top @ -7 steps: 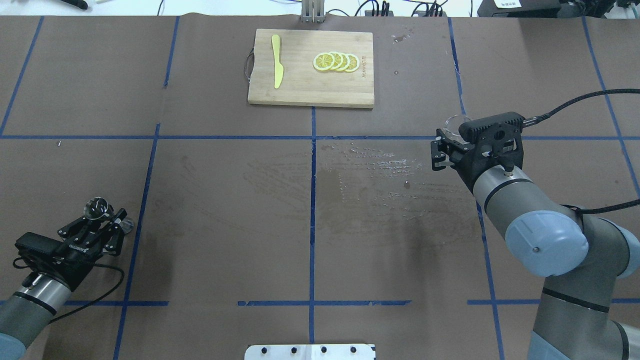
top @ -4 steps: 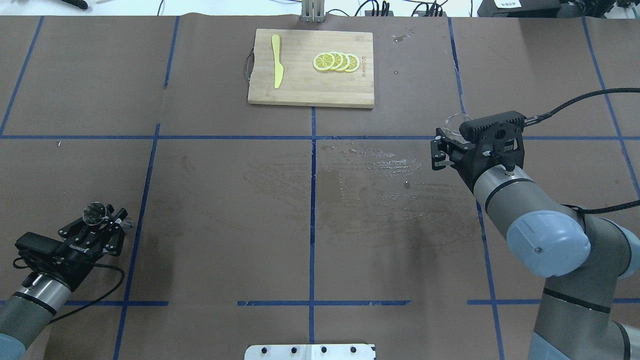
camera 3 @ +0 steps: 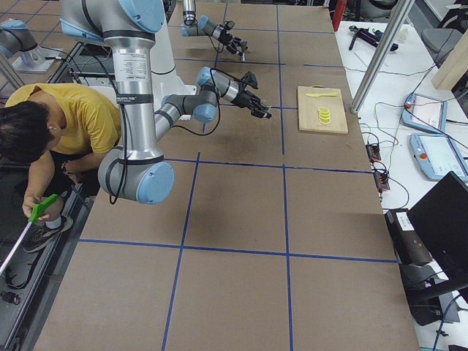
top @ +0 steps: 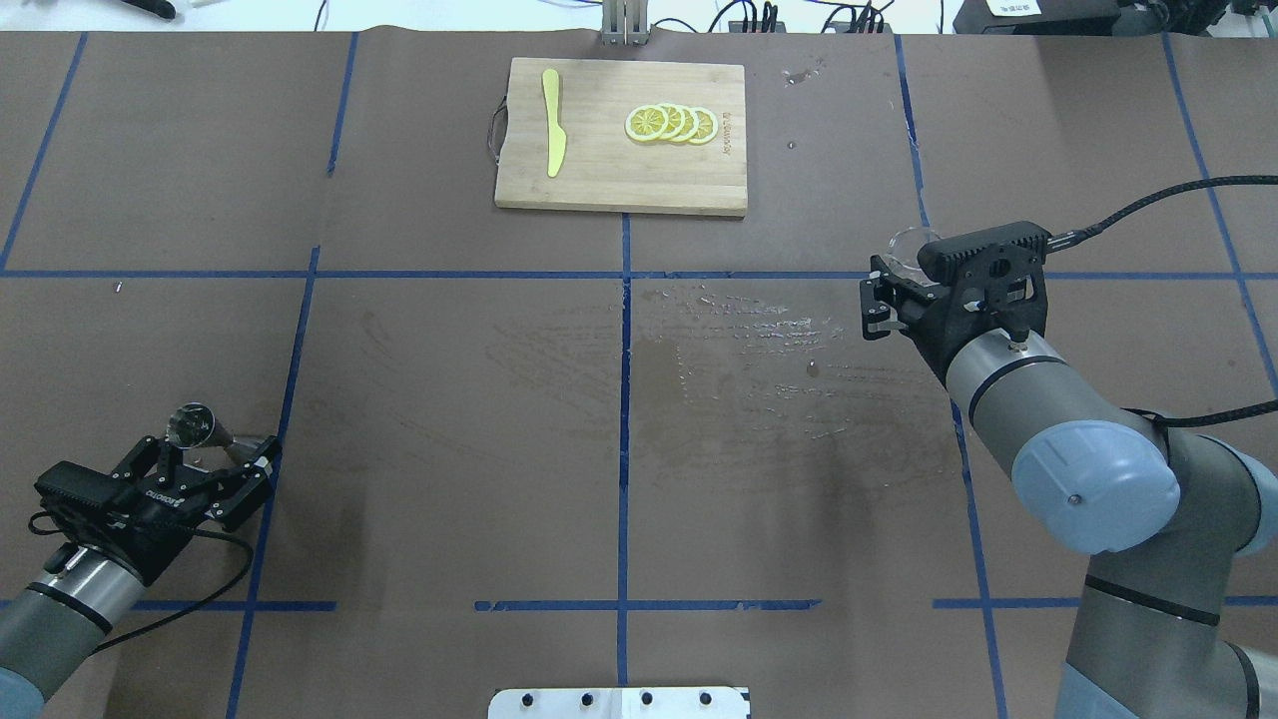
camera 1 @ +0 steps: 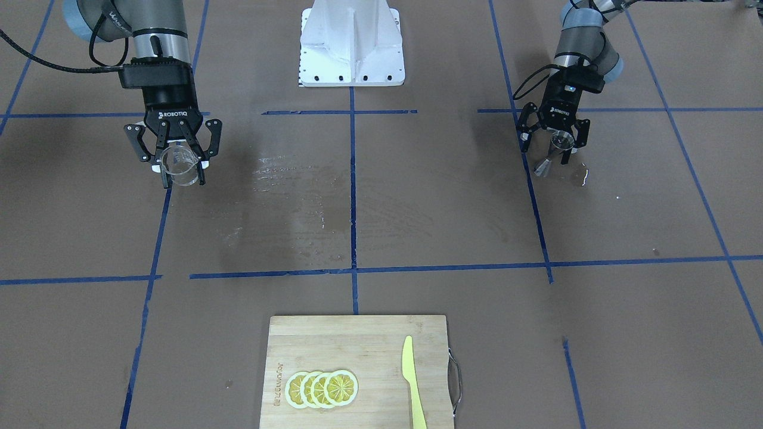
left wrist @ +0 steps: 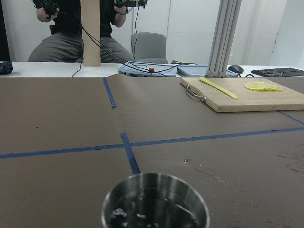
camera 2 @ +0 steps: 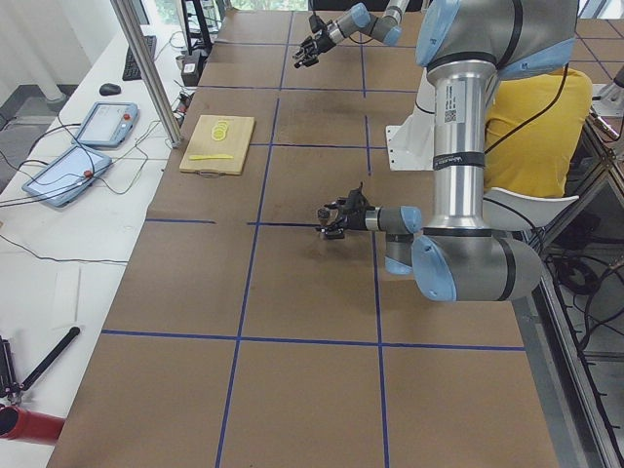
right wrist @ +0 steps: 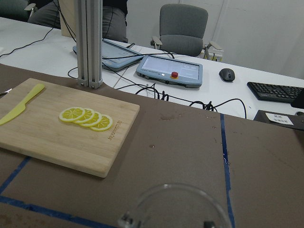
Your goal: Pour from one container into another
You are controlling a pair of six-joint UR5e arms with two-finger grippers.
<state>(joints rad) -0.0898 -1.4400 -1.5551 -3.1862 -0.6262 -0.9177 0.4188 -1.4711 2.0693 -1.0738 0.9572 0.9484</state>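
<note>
Lower left of the overhead view, the left pincer (top: 205,469) has spread, freeing the jigger (top: 192,424); upper right, the right pincer (camera 1: 180,156) clamps the glass cup (camera 1: 177,165), raised for pouring.

Glass cup (right wrist: 183,206) rim lowermost; beyond, cutting board (right wrist: 57,130) bearing lemon slices (right wrist: 86,118).

**Glass, steel and matt paper**

The cup (camera 1: 179,165) is clear, glossy glass. The jigger (top: 200,429) is shiny brushed steel. Matt brown paper covers the table (top: 449,449), wet-streaked mid-table. The far cutting board (top: 621,137) is pale wood; its knife (top: 552,122) looks like smooth yellow plastic.
</note>
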